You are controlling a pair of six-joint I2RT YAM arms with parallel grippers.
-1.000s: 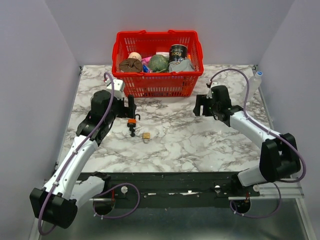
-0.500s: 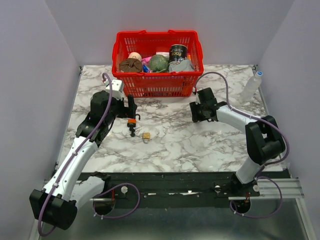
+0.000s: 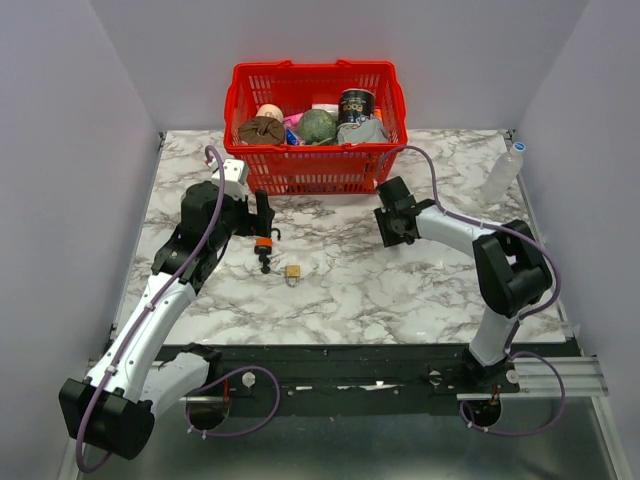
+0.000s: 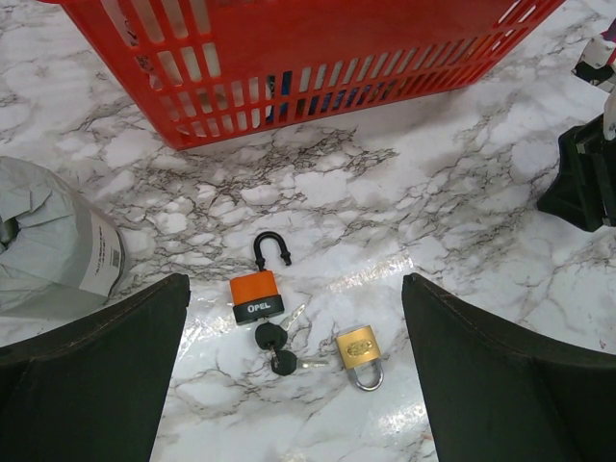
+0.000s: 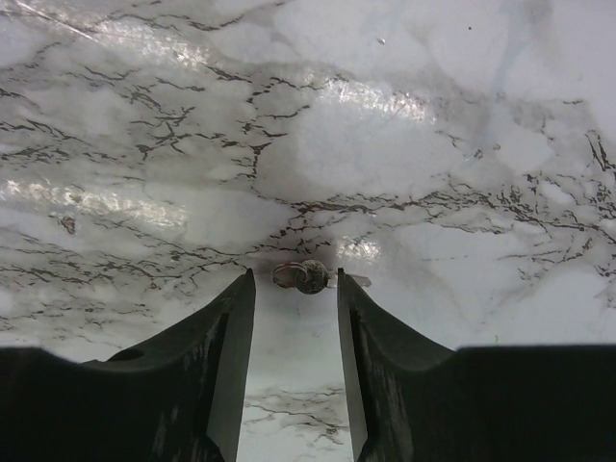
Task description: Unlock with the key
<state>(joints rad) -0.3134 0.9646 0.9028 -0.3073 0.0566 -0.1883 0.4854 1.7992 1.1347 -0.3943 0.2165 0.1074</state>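
A tiny key [image 5: 310, 276] with a dark round head, a small ring and a thin blade lies crosswise on the marble. My right gripper [image 5: 295, 289] is down at the table with the key just at its fingertips. Its jaws stand a little apart, either side of the head, and do not touch it. In the top view this gripper [image 3: 392, 228] hides the key. My left gripper [image 4: 296, 404] hangs wide open above an orange-and-black padlock [image 4: 256, 295] with its shackle open. Two black-headed keys [image 4: 277, 348] lie below that lock, beside a small brass padlock [image 4: 357, 349].
A red basket [image 3: 320, 172] full of goods stands at the back, just behind both grippers. A clear bottle [image 3: 500, 178] stands at the right edge of the table. The brass padlock [image 3: 292, 271] lies near the middle of the table.
My right arm has swung left and lowered its gripper to the table, and its jaws have narrowed around the key. The left arm and both padlocks have not moved.
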